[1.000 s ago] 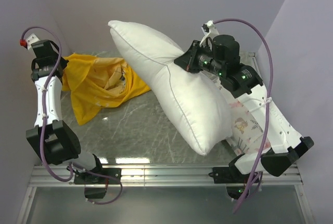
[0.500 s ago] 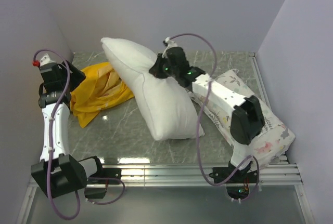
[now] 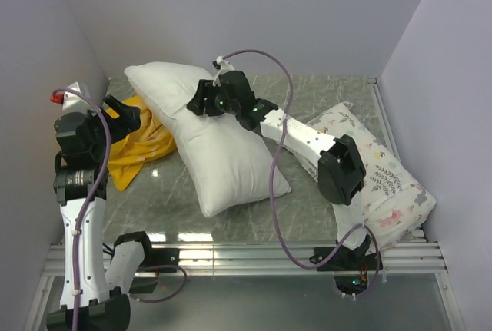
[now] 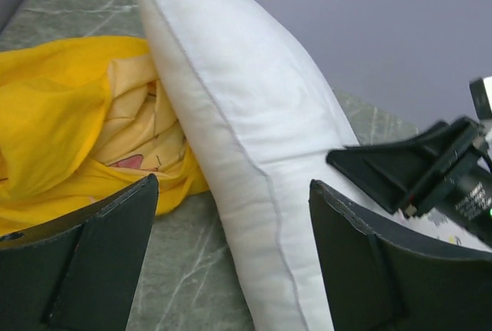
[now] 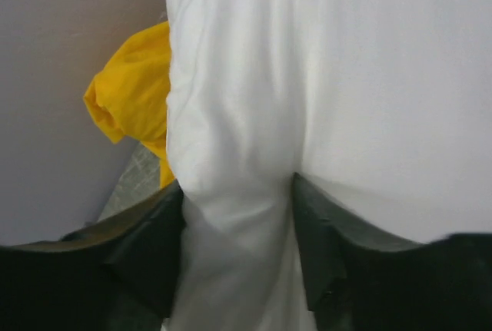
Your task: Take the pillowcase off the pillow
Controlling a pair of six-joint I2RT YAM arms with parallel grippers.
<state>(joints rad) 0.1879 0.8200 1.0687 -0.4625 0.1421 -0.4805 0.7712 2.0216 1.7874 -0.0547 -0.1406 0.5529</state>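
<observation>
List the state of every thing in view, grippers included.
pillow: bare, fully out of its case
pillowcase: off, crumpled, lying against the pillow's edge
printed pillow: lying flat, partly under the right arm
left gripper: open, empty
right gripper: open around a fold of the pillow

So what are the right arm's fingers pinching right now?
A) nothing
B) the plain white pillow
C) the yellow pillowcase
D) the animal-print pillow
A: the right wrist view shows the right arm's fingers open around a fold of the white pillow, with the yellow pillowcase off to the side, ungripped.
</observation>
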